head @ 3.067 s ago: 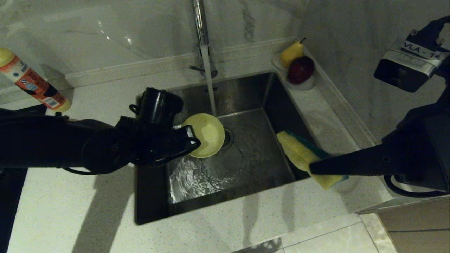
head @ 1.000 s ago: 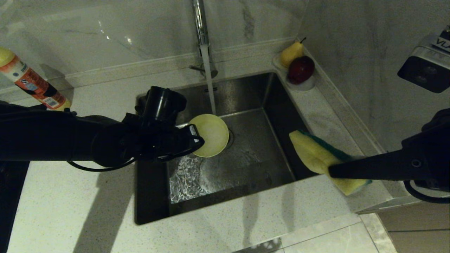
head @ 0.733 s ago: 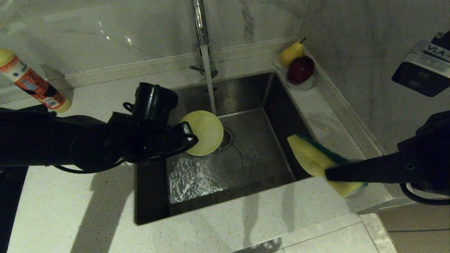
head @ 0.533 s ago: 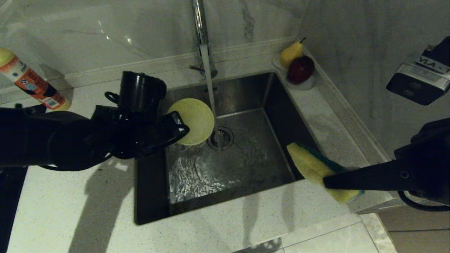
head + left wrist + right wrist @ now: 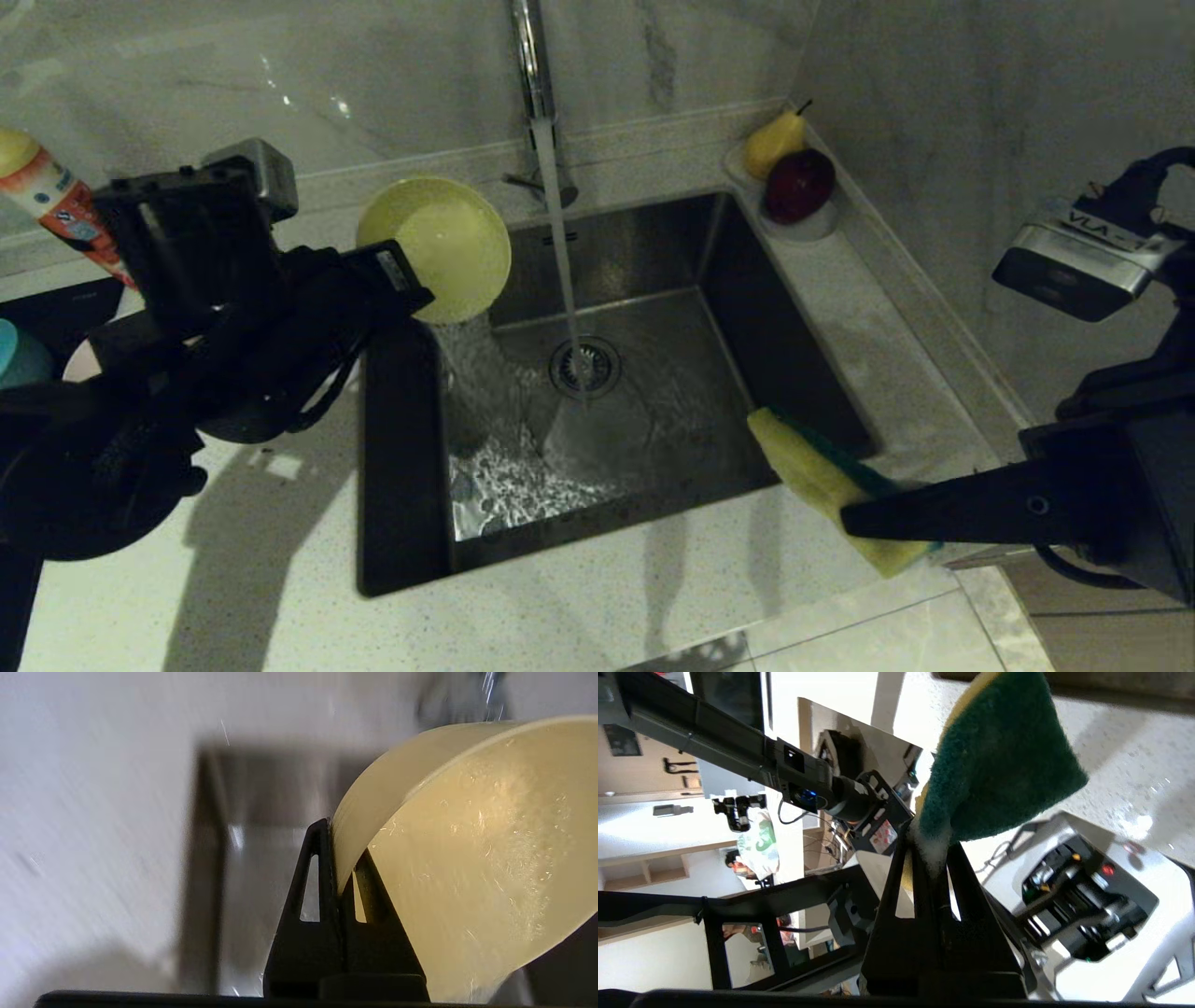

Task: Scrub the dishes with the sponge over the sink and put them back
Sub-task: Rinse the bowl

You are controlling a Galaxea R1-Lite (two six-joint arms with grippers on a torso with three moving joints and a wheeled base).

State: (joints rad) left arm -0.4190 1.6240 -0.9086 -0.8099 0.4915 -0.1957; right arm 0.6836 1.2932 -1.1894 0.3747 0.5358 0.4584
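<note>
A yellow bowl [image 5: 434, 247] hangs tilted over the back left corner of the steel sink [image 5: 709, 280], its hollow side facing up. My left gripper [image 5: 401, 275] is shut on the bowl's rim; in the left wrist view the wet bowl [image 5: 467, 858] sits pinched in that gripper [image 5: 341, 858]. Over the sink's front right corner my right gripper [image 5: 845, 523] is shut on the sponge [image 5: 812, 467], yellow foam with a green face. The right wrist view shows the green face of the sponge [image 5: 999, 765] above the gripper [image 5: 931, 854]. A teal bowl edge [image 5: 14, 359] shows at the far left.
The faucet [image 5: 532, 56] runs a stream of water onto the drain strainer [image 5: 583, 366]. A white dish [image 5: 822, 224] with a pear and a red apple stands on the back right ledge. An orange bottle [image 5: 56, 201] stands at the back left on the pale counter [image 5: 233, 597].
My left arm has lifted the yellow bowl up and back to the left, out of the stream, and rolled it hollow side up. The right gripper with the sponge has sunk slightly toward the sink's front.
</note>
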